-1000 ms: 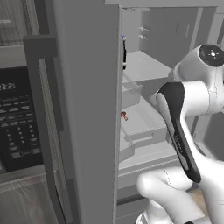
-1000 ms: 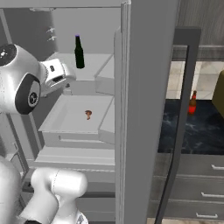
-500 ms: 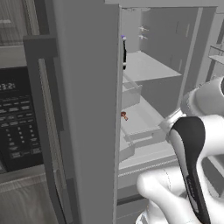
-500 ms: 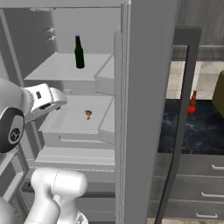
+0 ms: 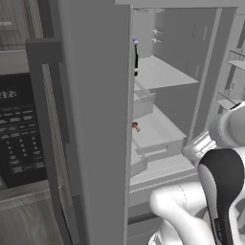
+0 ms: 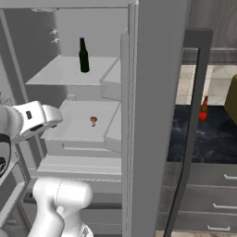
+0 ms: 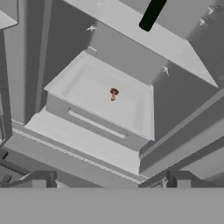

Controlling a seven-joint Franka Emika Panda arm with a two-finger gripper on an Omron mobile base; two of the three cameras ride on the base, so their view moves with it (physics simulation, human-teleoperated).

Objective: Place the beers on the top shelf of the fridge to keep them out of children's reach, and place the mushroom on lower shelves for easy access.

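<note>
Beers: green bottle [image 6: 83, 54] stands on the fridge's [image 6: 157, 92] top shelf [image 6: 65, 71]; brown bottle [image 6: 203, 109] waits on the bench [image 6: 203, 139] beside it. Claw [image 7: 111, 183] spread apart, empty.

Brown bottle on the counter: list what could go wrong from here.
1. The brown bottle stands on the dark counter beyond the open fridge door, so the arm may clip that door while swinging round to it.
2. The green bottle already stands upright on the top shelf; setting a second one beside it could topple it.
3. The mushroom lies loose on the lower shelf, so a low pass of the open jaws could knock it off.
</note>
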